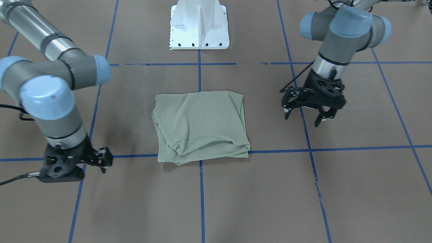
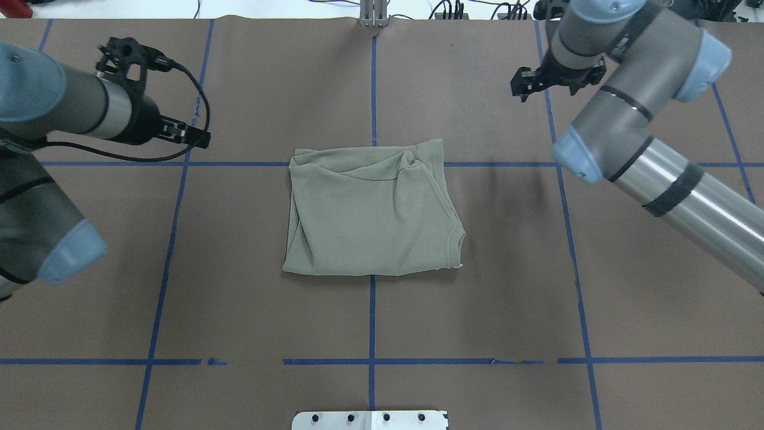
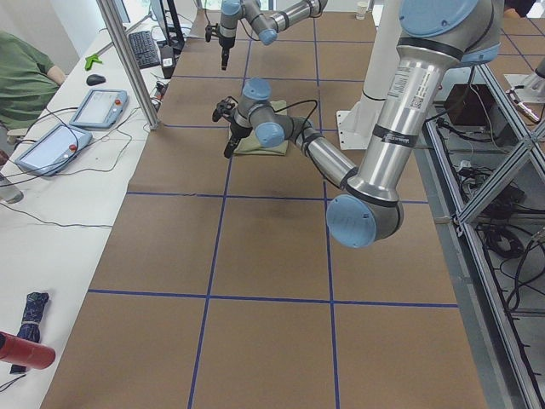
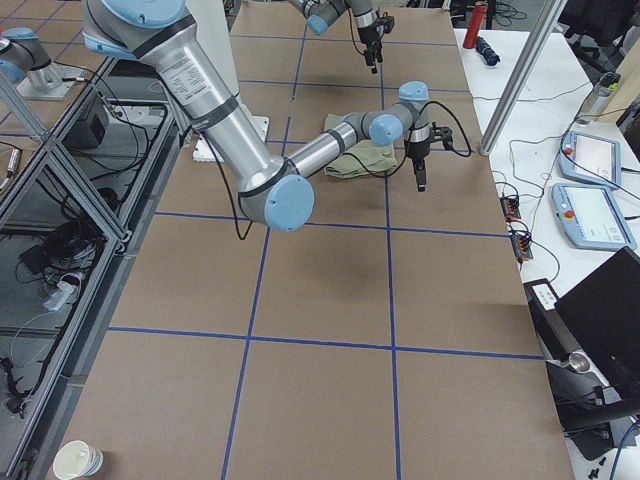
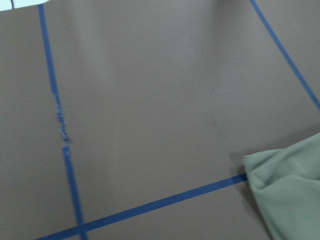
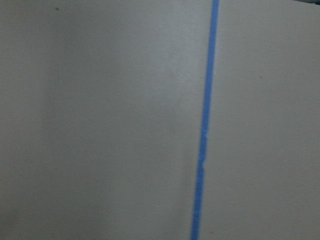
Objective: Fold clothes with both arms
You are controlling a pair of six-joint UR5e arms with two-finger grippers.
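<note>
Sage-green shirt (image 2: 370,221) lay folded square on your worktop (image 2: 239,286). Your left hand (image 1: 302,118) and right hand (image 2: 548,91) hung apart, empty. Little seemed left, perhaps smoothing.

We look down from behind, across and both ends, all sharing the shirt (image 2: 370,221); wrist cameras hug the surface (image 6: 100,125).

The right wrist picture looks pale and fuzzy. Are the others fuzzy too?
Right wrist view: yes, washed-out and soft, the blue tape line smeared. Left wrist view: slightly blurry too. Overhead view: sharp, with a faint shadow beside the shirt.
</note>
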